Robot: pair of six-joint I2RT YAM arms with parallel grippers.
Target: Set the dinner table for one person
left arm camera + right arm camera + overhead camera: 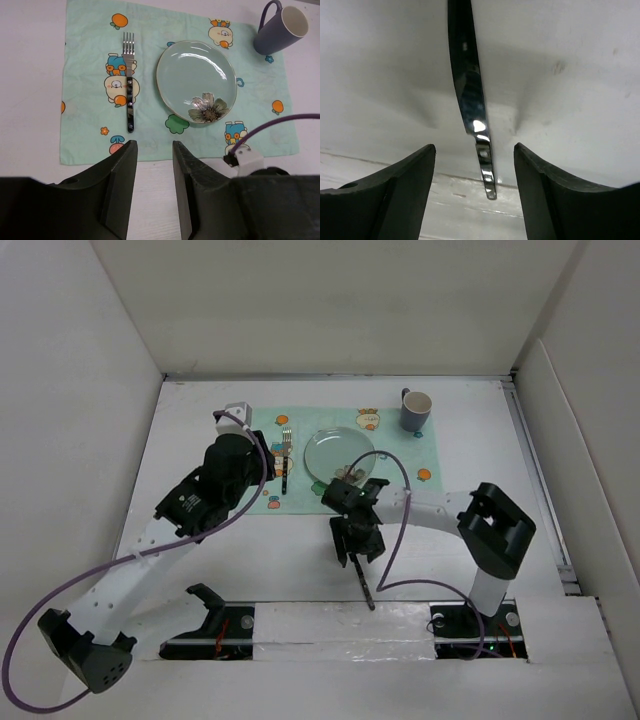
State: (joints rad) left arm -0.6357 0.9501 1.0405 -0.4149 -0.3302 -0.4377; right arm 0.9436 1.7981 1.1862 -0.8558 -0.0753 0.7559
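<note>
The white counter (290, 555) spans the scene beneath both arms. A mint-green cartoon placemat (330, 418) lies at its far middle. The left tool (153, 145) hangs above the mat's left edge, its fingers a narrow gap apart and holding nothing. The right tool (474, 146) is low over the near counter, spread wide and gripping nothing. On the mat sit a pale green plate (338, 450), a grey mug (416, 410) at the far right corner, and a fork (286, 455) just left of the plate. A knife (365, 590) lies on the counter between the right tool's fingers, touching neither.

Left end effector (154, 150) angled down, jaws partly apart, empty. Right end effector (474, 150) low, jaws wide.
</note>
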